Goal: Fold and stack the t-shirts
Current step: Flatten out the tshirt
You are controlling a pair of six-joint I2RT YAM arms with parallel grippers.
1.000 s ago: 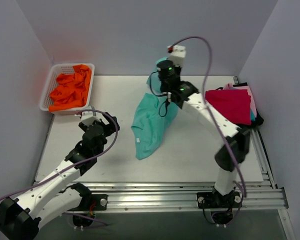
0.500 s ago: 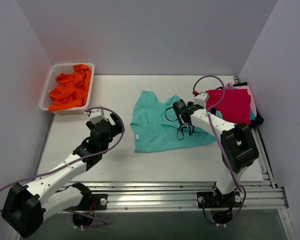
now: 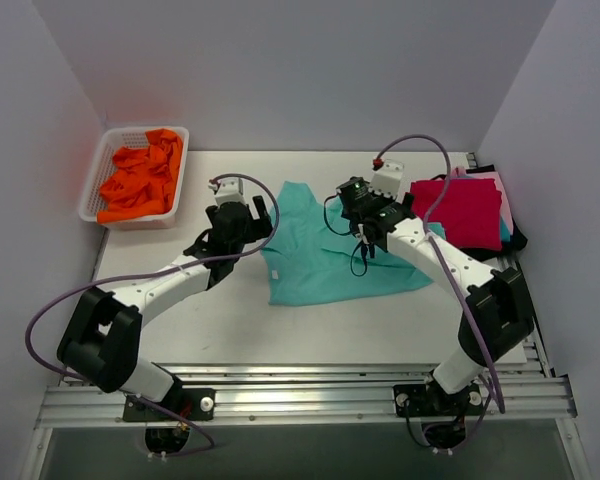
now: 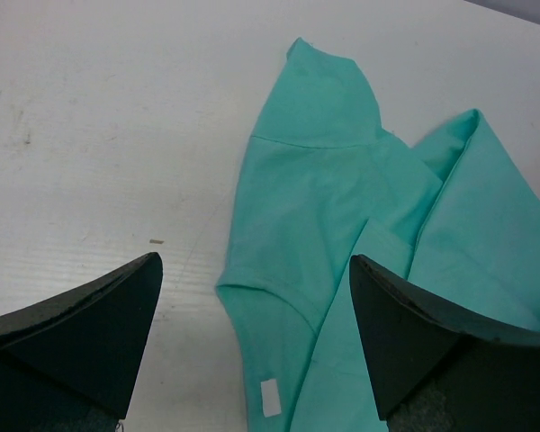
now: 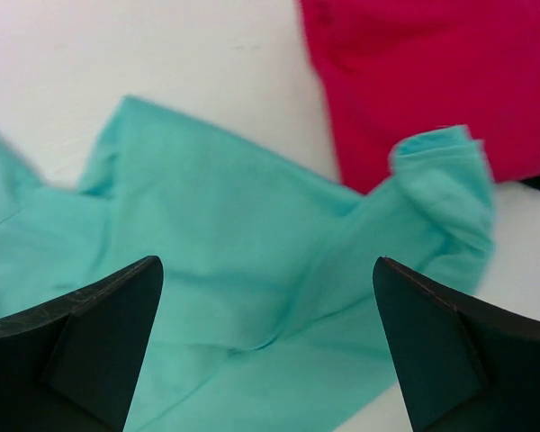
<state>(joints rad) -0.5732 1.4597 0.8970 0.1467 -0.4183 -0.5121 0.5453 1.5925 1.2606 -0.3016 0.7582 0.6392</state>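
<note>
Mid-table, teal t-shirt (image 3: pixel 315 262) runs left-right betw. my arms: left gripper (image 3: pixel 262 210) by its far-left sleeve, right gripper (image 3: pixel 362 246) over its middle; both wide, empty.

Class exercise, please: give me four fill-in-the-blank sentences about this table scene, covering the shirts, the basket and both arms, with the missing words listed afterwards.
1. The t-shirt lying loose on the table between the two arms is coloured ____.
2. The white basket holds crumpled cloth coloured ____.
3. The top shirt of the stack at the table's right edge is ____.
4. The left arm's fingers and the right arm's fingers stand ____, holding nothing.

Missing words: teal; orange; red; open
</note>
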